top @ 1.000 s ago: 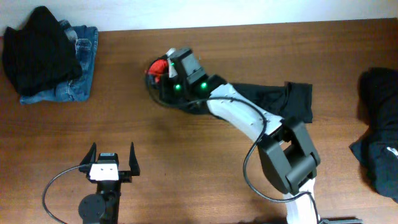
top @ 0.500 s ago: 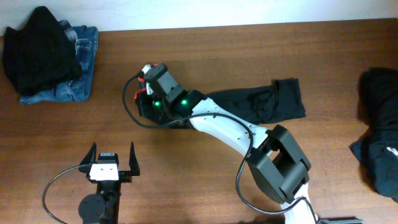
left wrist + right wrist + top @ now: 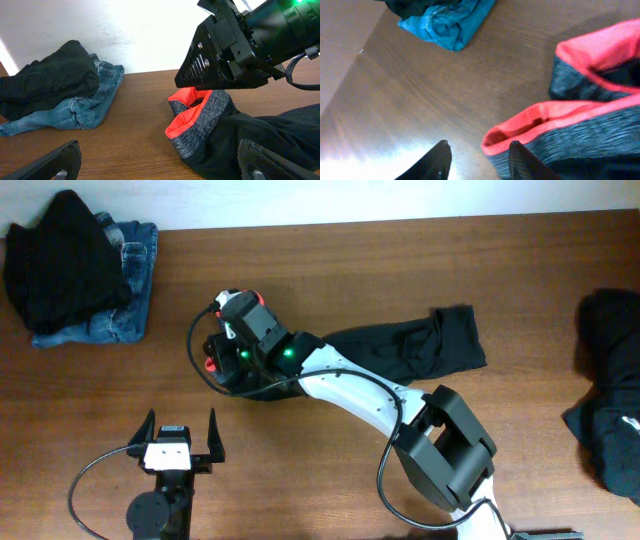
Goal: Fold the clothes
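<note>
Long black trousers with a grey and red waistband lie across the table's middle. My right gripper hovers over the waistband end. In the right wrist view its fingers are apart with bare wood between them, and the waistband lies against the right finger. My left gripper is open and empty near the front edge. In its wrist view the waistband lies just ahead to the right. Blue jeans under a black garment sit at the back left.
A heap of dark clothes lies at the right edge. The right arm stretches across the middle of the table. A black cable loops beside the right gripper. A white wall bounds the back.
My right gripper has moved left and slightly forward, dragging the trousers' waistband end with it. The trousers now lie longer and further left. The left arm has not moved.
</note>
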Tool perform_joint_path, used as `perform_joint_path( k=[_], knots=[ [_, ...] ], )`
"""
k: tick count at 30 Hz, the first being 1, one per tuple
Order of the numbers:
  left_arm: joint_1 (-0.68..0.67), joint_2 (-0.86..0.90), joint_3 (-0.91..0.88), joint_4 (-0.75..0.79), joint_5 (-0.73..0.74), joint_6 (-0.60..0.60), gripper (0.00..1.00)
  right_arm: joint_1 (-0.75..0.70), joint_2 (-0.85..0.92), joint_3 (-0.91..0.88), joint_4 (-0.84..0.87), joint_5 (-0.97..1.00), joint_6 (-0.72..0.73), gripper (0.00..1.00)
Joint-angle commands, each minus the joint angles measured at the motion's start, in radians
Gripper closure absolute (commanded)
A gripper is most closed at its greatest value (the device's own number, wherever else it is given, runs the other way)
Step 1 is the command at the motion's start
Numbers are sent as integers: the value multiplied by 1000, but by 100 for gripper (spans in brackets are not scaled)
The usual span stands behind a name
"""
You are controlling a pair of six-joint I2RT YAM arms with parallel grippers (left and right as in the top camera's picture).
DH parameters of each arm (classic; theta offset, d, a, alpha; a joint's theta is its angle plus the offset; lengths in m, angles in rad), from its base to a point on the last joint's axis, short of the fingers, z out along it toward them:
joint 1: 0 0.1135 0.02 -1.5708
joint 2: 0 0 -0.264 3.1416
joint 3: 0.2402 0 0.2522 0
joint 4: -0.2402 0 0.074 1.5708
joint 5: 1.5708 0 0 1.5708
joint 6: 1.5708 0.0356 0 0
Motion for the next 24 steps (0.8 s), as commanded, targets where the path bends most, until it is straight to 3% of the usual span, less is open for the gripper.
perform_joint_path(
  k=[1,8,13,24],
  knots=[
    [6,-6,-2,-5,11,13,1,-48,-57,1,-3,81,-74,53],
    [6,-6,-2,-5,11,13,1,-196,-65,1,-9,116,-96,45],
    [6,-6,-2,-6,11,13,1,-292,-30,0,7,-19,-96,43],
    [6,-6,-2,-5,11,13,1,-251,64,0,93,-79,-95,44]
  ],
)
